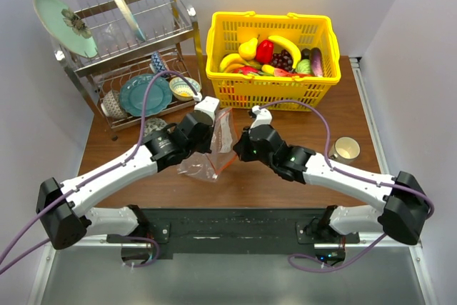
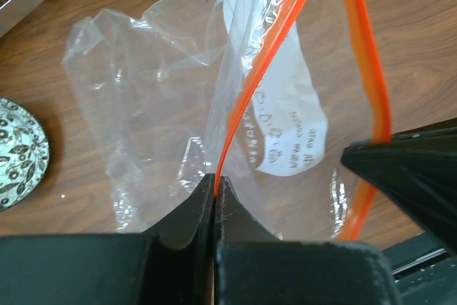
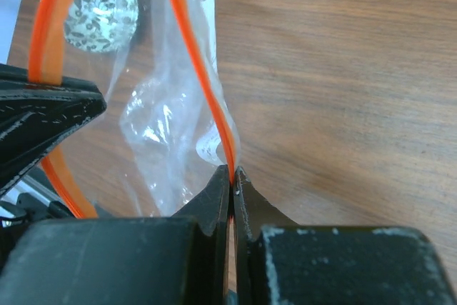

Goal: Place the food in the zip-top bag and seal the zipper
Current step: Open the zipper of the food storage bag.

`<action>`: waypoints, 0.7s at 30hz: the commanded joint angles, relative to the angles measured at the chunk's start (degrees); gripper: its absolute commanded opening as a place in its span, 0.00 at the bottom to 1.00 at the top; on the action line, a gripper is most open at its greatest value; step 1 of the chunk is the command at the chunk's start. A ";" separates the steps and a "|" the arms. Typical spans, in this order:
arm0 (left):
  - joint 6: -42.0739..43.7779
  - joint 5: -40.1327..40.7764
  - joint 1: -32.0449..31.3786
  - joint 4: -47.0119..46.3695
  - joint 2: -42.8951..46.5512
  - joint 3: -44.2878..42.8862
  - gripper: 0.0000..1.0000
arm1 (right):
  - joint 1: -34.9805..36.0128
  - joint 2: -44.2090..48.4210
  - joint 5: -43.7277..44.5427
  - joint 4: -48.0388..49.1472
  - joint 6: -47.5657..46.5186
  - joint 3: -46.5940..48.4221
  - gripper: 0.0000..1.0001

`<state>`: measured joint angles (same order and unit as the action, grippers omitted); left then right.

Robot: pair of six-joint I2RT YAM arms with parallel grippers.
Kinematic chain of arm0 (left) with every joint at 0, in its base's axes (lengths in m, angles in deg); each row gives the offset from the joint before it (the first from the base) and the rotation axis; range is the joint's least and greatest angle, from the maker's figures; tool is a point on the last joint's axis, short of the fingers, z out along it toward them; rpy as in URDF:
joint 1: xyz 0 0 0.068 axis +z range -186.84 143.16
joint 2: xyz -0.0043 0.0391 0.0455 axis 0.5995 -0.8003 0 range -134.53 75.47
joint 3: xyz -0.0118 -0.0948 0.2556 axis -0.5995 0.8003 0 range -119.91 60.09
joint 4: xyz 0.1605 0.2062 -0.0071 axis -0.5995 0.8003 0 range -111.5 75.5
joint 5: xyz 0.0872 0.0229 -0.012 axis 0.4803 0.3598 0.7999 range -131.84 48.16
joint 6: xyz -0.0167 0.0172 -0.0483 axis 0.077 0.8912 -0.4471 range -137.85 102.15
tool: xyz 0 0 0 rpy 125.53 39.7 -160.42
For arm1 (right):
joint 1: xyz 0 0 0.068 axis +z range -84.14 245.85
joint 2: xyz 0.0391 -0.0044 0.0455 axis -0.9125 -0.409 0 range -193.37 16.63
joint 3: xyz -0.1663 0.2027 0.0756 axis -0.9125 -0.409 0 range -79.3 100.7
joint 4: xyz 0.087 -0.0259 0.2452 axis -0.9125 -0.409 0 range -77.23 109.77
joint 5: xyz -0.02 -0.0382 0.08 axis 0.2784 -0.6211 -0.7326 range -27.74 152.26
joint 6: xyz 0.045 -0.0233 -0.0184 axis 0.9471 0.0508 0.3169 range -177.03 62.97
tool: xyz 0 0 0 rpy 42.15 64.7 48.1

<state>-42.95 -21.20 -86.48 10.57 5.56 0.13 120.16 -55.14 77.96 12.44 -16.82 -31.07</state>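
We see a brown table (image 1: 300,176) across the middle of the top view. A metal dish rack (image 1: 128,55) sits in the upper left. A yellow basket (image 1: 271,89) sits at the upper middle, and the food (image 1: 265,51) lies inside it.

The clear bag (image 1: 212,151) is in the middle of the table, between our two arms. Our left claw (image 2: 216,185) is pinched tight on one side of the orange zipper (image 2: 264,69). Our right claw (image 3: 232,174) is pinched tight on the other side. The mouth gapes a little. We see no food in the bag.

We think we are opening the bag. Next, one claw must let go and reach up to the basket for a piece, while the other holds the mouth up.
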 commanded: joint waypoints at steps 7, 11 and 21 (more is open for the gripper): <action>4.71 7.39 0.08 1.68 1.44 -0.94 0.00 | -0.25 3.47 5.91 -8.21 -8.29 9.84 0.44; 7.26 10.64 0.34 -0.34 1.44 -0.77 0.00 | -0.78 4.09 8.72 -14.63 -13.47 18.38 0.44; 12.27 8.00 1.48 -8.78 2.58 4.24 0.00 | -10.17 -1.70 10.32 -22.90 -20.25 37.72 0.43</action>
<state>-33.05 -14.16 -86.07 7.01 6.55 3.04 114.04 -53.94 86.75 -5.98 -32.82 0.23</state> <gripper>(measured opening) 0.019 0.437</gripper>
